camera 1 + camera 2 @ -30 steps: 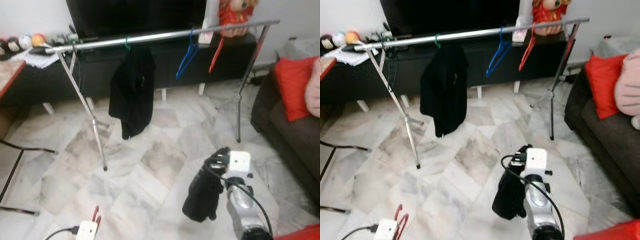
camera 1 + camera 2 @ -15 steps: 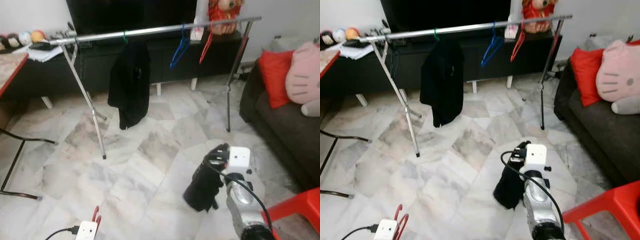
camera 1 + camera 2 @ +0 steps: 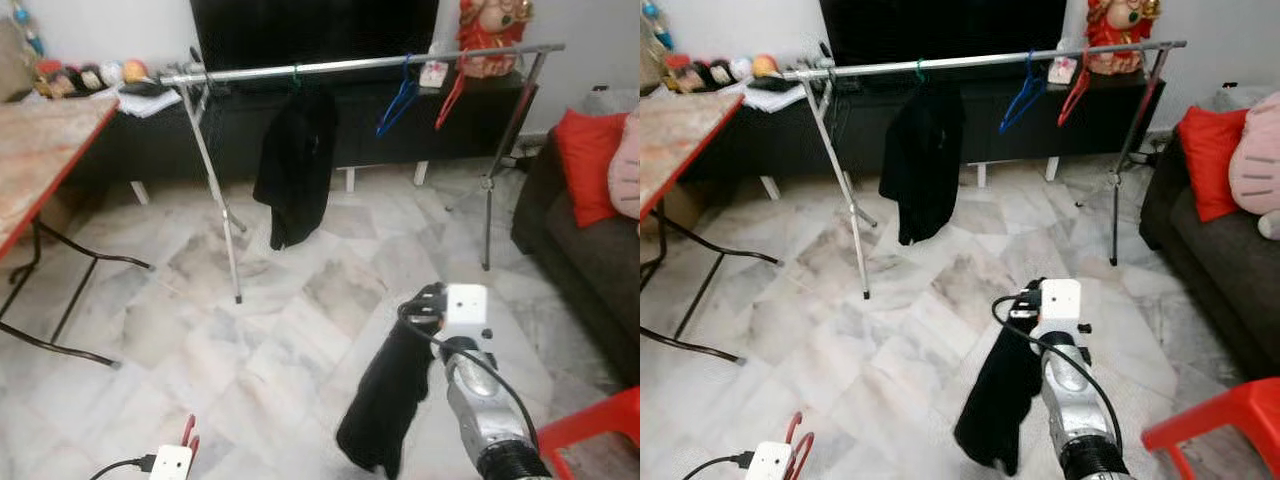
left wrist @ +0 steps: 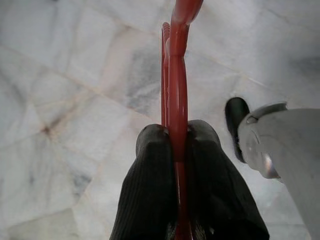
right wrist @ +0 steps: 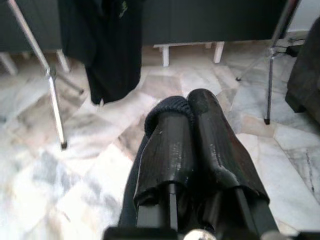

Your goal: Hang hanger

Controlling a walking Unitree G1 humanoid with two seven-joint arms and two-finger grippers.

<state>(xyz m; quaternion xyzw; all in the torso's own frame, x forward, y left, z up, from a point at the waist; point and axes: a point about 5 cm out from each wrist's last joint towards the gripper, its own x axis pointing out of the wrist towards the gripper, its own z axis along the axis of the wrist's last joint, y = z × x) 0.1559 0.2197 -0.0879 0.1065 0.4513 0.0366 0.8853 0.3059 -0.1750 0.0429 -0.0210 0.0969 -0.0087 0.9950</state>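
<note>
My left gripper [image 4: 177,135] hangs low at my left side, shut on a red hanger [image 4: 177,75] whose tip shows above my wrist [image 3: 189,432]. My right gripper [image 3: 425,302] is held out low in front, shut on a black garment [image 3: 385,410] that droops toward the floor; its fingers [image 5: 170,140] pinch the cloth. Ahead stands a silver clothes rail [image 3: 350,66]. On it hang a black garment on a green hanger [image 3: 297,165], a blue hanger [image 3: 396,98] and a second red hanger [image 3: 451,95]. Both grippers are well short of the rail.
A wooden table with a red edge [image 3: 40,165] and black legs stands at the left. A dark sofa with a red cushion [image 3: 582,165] is at the right, a red chair [image 3: 590,425] near my right arm. A black TV cabinet [image 3: 330,130] is behind the rail. Marble floor lies between.
The camera has swung left, bringing the table into view. The black garment in my right gripper now hangs longer and lower. Both grippers stay shut.
</note>
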